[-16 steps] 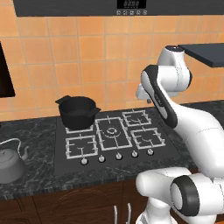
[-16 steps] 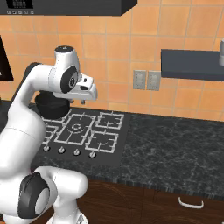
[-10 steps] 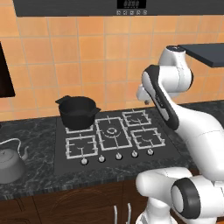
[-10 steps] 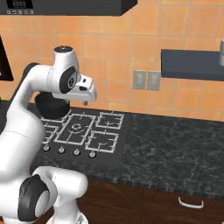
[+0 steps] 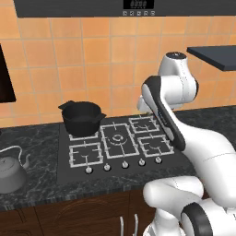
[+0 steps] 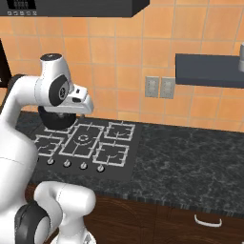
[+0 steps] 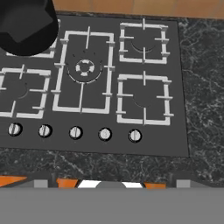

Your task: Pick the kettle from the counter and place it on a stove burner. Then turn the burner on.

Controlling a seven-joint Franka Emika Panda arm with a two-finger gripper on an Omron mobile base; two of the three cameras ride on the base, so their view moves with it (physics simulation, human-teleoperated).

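The grey kettle point(image 5: 11, 174) stands on the dark counter point(image 5: 39, 140) at the far left, its wire handle arched over it, left of the stove point(image 5: 115, 144). My gripper point(image 5: 142, 105) hangs high over the stove's front edge, far to the right of the kettle. It also shows above the grates in the right base view, gripper point(image 6: 84, 110). In the hand view the gripper point(image 7: 111, 181) is open, with nothing between its fingertips point(image 7: 41, 182). That view looks down on the stove point(image 7: 179, 65) and its row of silver knobs point(image 7: 75, 132).
A black two-handled pot point(image 5: 82, 117) sits on the back left burner, pot point(image 7: 26, 24). An orange tiled wall runs behind the counter point(image 6: 190, 157), with outlets point(image 6: 159, 87) and a dark shelf point(image 6: 209, 70) at right. Knobs point(image 5: 124, 164) line the stove's front edge.
The hand has swung a little to the left and dipped slightly over the stove. Kettle and pot have not moved.
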